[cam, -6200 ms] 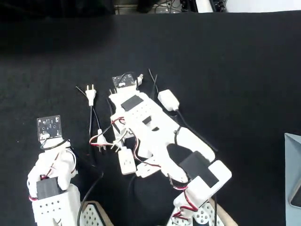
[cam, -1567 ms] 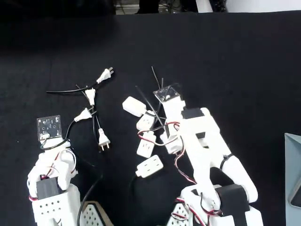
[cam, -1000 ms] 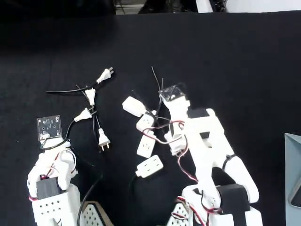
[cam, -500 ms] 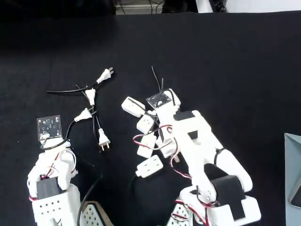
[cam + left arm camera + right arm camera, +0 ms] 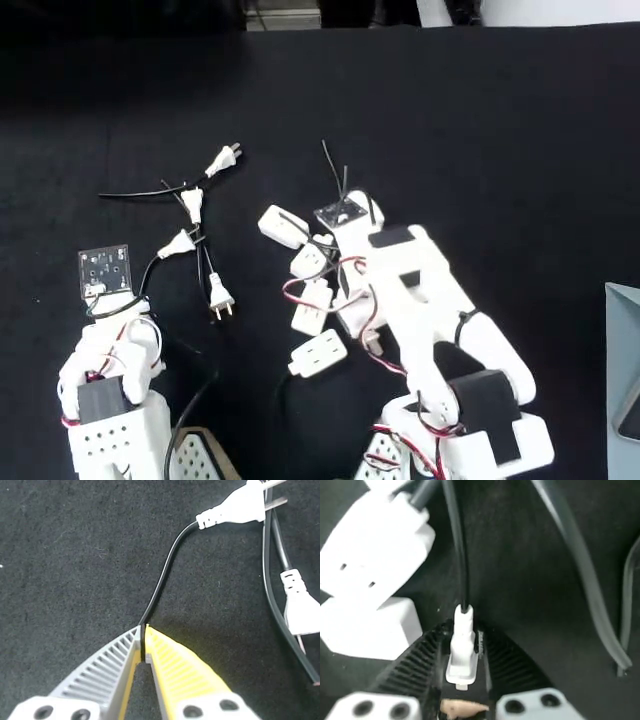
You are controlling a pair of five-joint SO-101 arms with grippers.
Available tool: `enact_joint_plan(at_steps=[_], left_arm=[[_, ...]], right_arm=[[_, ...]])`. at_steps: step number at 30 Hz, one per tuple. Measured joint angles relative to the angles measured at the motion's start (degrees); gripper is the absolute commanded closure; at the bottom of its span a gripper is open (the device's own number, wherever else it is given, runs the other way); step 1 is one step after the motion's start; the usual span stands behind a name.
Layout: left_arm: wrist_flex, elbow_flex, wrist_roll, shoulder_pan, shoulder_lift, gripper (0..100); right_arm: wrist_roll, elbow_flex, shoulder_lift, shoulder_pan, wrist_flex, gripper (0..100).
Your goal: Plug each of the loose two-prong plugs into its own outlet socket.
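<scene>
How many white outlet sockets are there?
4, in a curved row beside the right arm: farthest white plastic socket, second socket, third socket, nearest socket. The arm may hide more.

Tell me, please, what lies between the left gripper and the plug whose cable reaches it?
In the left wrist view, just that black cable over bare cloth, from left gripper to plug.

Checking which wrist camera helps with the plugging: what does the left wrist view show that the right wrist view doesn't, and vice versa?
Left wrist view: the left gripper pinching a black cable that runs to a loose plug. Right wrist view: the right gripper clamped on a white plug, with outlet sockets beside it. Both: the black table.
</scene>
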Motion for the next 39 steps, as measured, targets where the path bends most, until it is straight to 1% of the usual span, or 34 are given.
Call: enact_joint_plan(at_steps=[3, 8, 33, 37, 39], left_arm=[[0.0, 0.0, 0.0, 0.0, 0.0, 97], [0.0, 0.0, 0.0, 0.0, 0.0, 97], [0.0, 0.0, 0.0, -1.85, 0.0, 97], [0.0, 0.0, 0.0, -1.85, 0.0, 97], [0.0, 0.0, 0.0, -1.85, 0.0, 97]], right_arm=[[-0.18, -1.49, 0.09, -0.26, 2.55, 88.1], [-0.18, -1.85, 0.09, -0.26, 3.87, 91.3], [-0.18, -0.88, 0.18, -0.26, 4.04, 91.7], [-0.18, -0.79, 2.64, -0.26, 4.04, 91.7], [-0.18, -0.79, 4.4, -0.26, 3.96, 94.3]])
